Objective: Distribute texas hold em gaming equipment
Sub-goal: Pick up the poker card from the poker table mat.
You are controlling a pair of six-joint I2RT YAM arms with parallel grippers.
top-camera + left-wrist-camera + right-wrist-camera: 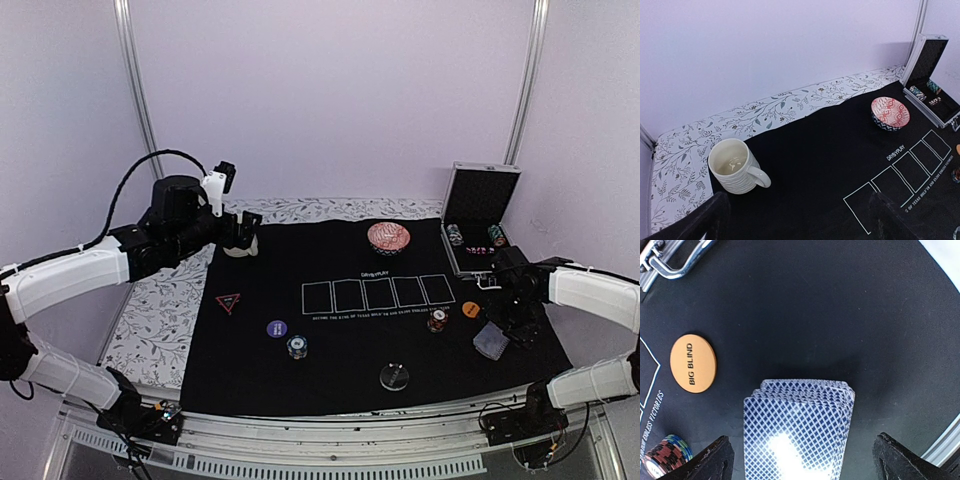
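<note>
1. Top view: the left gripper (243,232) is seen at the far left corner of the black mat (340,385), beside the cream mug (237,249). The right gripper (503,325) is held over the card deck (490,343) near the mat's right edge. The red-edged triangle (228,302), purple disc (277,328), a chip stack (297,346) and the clear disc (394,377) are spread across the near left and middle of the mat. The orange disc (471,310) lies to the right of the printed card outlines (378,294).
2. Left wrist view: the left gripper's fingers (700,220) are spread wide and nothing is held. The mug stands upright ahead and to the left, and the red patterned bowl (890,112) lies farther off.
3. Right wrist view: the right gripper's fingers (895,457) are set wide on either side of the deck, which lies face down. No contact with it is seen. The orange disc is marked "BIG BLIND".
</note>
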